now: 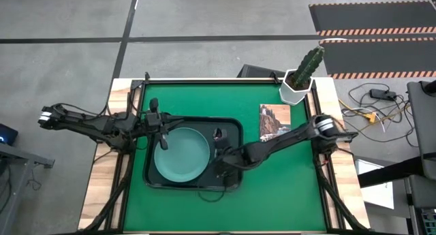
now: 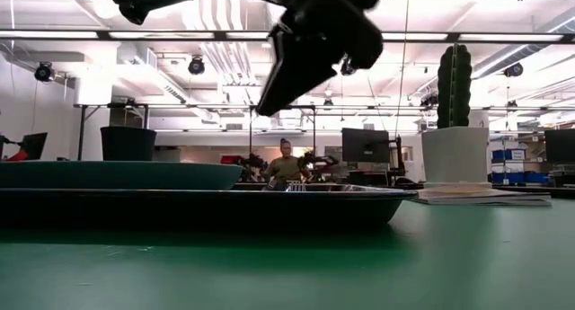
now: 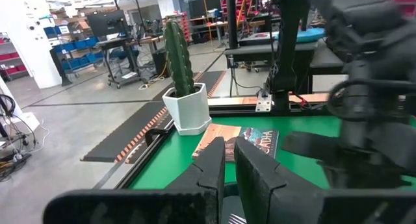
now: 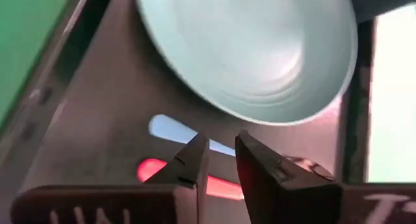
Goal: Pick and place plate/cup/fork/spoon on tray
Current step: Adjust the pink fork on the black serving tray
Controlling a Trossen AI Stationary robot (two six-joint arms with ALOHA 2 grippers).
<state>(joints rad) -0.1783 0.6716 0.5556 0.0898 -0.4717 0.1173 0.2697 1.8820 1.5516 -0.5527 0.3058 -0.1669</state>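
The black tray (image 1: 235, 129) sits near the middle of the green mat (image 1: 286, 187), a little toward the mat's left edge. The pale green plate (image 1: 181, 154) lies flat in the left part of the tray, close to its left rim. In the right wrist view the plate (image 4: 260, 49) is sharp enough, and below it on the dark tray floor lie a light blue handle, the spoon (image 4: 170, 128), and a pink-red handle, the fork (image 4: 153, 169), side by side; a metal end shows just to the right of the fingers. The dark cup (image 2: 128, 143) shows in the low view as a cylinder behind the plate's rim (image 2: 117, 173), but from that angle I cannot say whether it stands on the tray or beyond it.

The right gripper (image 4: 218, 160) hangs over the right part of the tray, above the two handles, its jaws a narrow gap apart and holding nothing that can be seen. The left gripper (image 3: 229, 169) waits above the plate's left edge near the tray's far-left corner, jaws together and empty.

A white pot with a cactus (image 1: 302, 77) stands at the table's far-right corner, with a book (image 1: 274, 120) lying just in front of it on the mat. A person (image 2: 286, 166) sits in the room beyond the table.
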